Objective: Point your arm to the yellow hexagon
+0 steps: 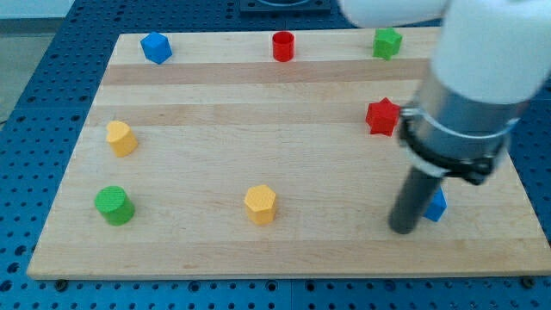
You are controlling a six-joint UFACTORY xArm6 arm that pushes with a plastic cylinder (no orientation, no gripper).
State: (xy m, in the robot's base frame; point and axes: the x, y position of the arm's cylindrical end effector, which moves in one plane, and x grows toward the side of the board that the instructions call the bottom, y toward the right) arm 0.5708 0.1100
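Camera view, looking down on a pale wooden board [284, 129] over a blue perforated table [34, 103]. No fingers to report: just a straight dark rod, with my tip [402, 229] touching down at the lower right of the frame. Yellow hexagon [260, 204] at lower centre, well apart from my tip, off to its left. Blue block [437, 207] just beside the rod on its right, partly hidden behind it, shape unclear. Red star-like block [382, 116] above the rod, at the right. Along the upper edge: blue block [156, 47] at the left, red cylinder [283, 46] in the middle, green block [387, 42] at the right. Yellow block [121, 138] at mid left; green cylinder [114, 205] at lower left.
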